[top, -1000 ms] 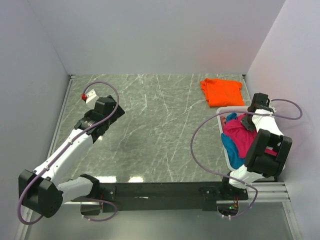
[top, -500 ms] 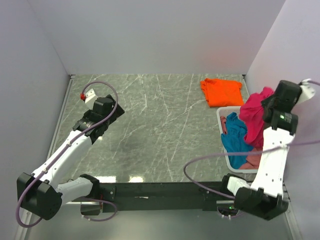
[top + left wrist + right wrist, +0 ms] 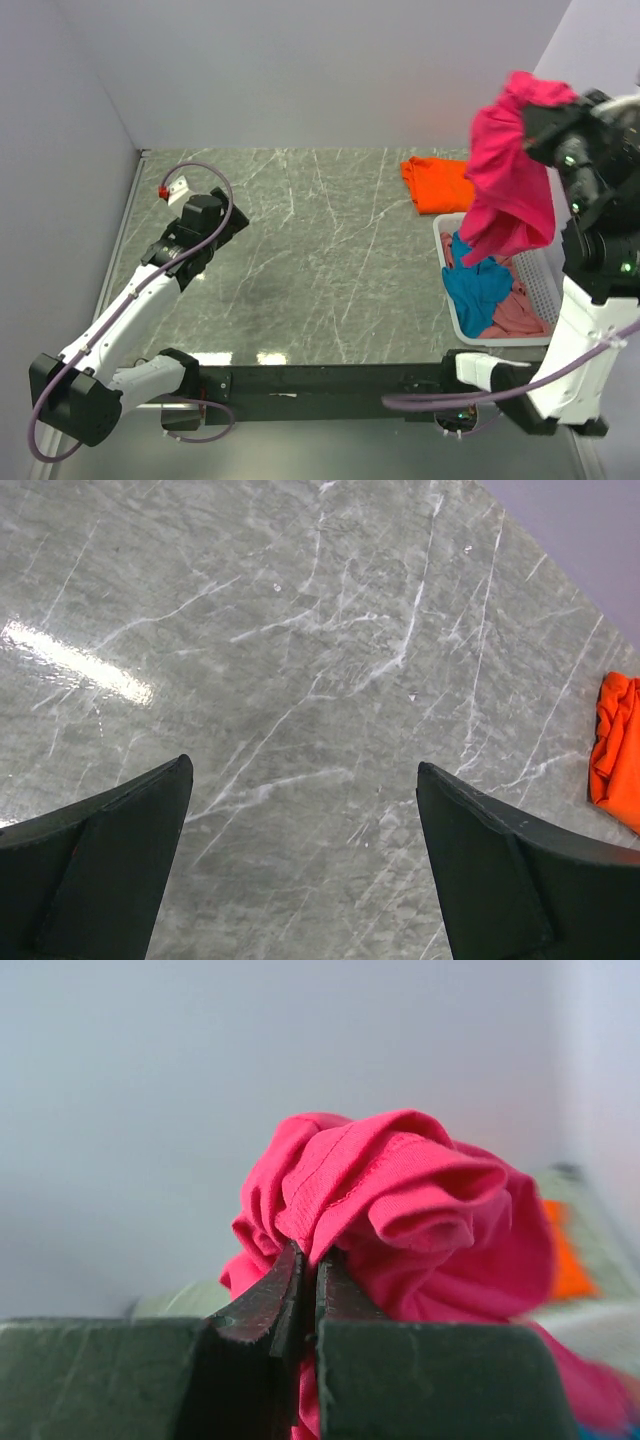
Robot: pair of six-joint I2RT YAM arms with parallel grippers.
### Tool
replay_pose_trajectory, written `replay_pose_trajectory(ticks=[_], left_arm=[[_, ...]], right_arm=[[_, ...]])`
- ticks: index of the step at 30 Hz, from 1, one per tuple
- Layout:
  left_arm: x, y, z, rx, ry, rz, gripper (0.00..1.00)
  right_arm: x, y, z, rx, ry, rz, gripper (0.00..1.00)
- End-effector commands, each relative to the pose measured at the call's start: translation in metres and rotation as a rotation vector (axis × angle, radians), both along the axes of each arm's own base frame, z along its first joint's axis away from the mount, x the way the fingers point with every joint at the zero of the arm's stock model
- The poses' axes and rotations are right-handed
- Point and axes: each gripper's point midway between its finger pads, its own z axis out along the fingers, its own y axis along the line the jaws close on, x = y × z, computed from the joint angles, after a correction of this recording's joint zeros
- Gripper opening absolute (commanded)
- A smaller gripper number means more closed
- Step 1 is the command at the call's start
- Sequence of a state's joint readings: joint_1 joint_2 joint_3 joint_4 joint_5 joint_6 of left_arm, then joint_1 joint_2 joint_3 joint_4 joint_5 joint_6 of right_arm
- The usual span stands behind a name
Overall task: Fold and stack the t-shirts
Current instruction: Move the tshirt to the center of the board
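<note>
My right gripper [image 3: 532, 112] is shut on the crimson-magenta t-shirt [image 3: 508, 180] and holds it high above the white basket [image 3: 448, 232], the cloth hanging down bunched. In the right wrist view the gripper [image 3: 308, 1255] pinches a fold of the shirt [image 3: 400, 1210]. A teal-blue t-shirt [image 3: 476, 282] and a dusty pink one [image 3: 518, 314] lie in the basket. The orange t-shirt [image 3: 438, 183] lies folded on the table at the back right; its edge shows in the left wrist view [image 3: 615, 748]. My left gripper [image 3: 232, 226] is open and empty over the bare marble table, as the left wrist view [image 3: 303, 780] shows.
The white lattice basket stands at the table's right edge beside the right arm. White walls close the table at the back and both sides. A red-tipped tag [image 3: 168, 191] sits on the left arm's cable.
My right arm has lifted the crimson-magenta t-shirt out of the basket and far up. The teal-blue and pink shirts are now uncovered. The left arm has barely moved.
</note>
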State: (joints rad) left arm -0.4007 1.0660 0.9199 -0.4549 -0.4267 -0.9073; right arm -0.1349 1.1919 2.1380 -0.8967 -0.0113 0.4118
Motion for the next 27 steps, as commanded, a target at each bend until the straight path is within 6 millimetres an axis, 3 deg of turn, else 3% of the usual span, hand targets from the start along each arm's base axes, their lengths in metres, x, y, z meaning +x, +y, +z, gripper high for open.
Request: replay_pose_trajectory(ticks=[1,2,5,6,9,11,12,14,15,16,17,18,20,21,24,27], left_arm=[[-0.002,0.002,0.014,-0.015,-0.032,0.014,0.99],[-0.002,0.003,0.015,-0.023,-0.031,0.027,0.99],[-0.009,0.007,0.015,-0.043,-0.012,0.054,0.99],[-0.012,0.007,0.014,-0.048,-0.004,0.056,0.99],[-0.023,0.012,0.009,-0.063,0.022,0.080,0.99],[-0.031,0.015,0.005,-0.073,0.036,0.096,0.99],[-0.033,0.016,0.004,-0.074,0.036,0.097,0.99],[-0.040,0.018,-0.002,-0.066,0.054,0.092,0.99],[-0.043,0.021,-0.004,-0.061,0.062,0.102,0.99],[-0.046,0.024,-0.007,-0.057,0.071,0.114,0.99],[-0.047,0.025,-0.010,-0.059,0.079,0.129,0.99],[-0.051,0.030,-0.015,-0.044,0.096,0.145,0.99],[-0.054,0.032,-0.022,-0.035,0.116,0.153,0.99],[-0.052,0.031,-0.024,-0.033,0.116,0.152,0.99],[-0.048,0.024,-0.035,-0.039,0.136,0.126,0.99],[-0.033,0.006,-0.042,-0.069,0.148,0.045,0.99]], right_arm=[[0.041,0.068,-0.015,-0.057,0.085,0.275,0.00],[0.043,0.106,-0.015,-0.061,0.080,0.408,0.00],[0.065,0.170,-0.028,-0.108,0.097,0.590,0.00],[0.065,0.211,-0.034,-0.127,0.107,0.714,0.00],[0.053,0.273,-0.034,-0.152,0.065,0.928,0.00],[0.058,0.296,-0.035,-0.109,0.042,1.011,0.00],[0.059,0.305,-0.056,-0.093,0.087,1.065,0.00],[0.069,0.308,-0.076,-0.072,0.109,1.051,0.00],[0.078,0.310,-0.127,-0.071,0.228,1.035,0.01],[0.081,0.301,-0.139,-0.064,0.239,1.002,0.07],[0.084,0.295,-0.165,-0.061,0.294,0.980,0.13],[0.083,0.285,-0.222,-0.057,0.421,0.945,0.30],[0.095,0.250,-0.278,-0.049,0.540,0.810,0.50],[0.090,0.231,-0.323,-0.046,0.646,0.744,0.62],[0.084,0.192,-0.373,-0.077,0.773,0.596,0.67],[0.075,0.183,-0.383,-0.148,0.798,0.557,0.70]])
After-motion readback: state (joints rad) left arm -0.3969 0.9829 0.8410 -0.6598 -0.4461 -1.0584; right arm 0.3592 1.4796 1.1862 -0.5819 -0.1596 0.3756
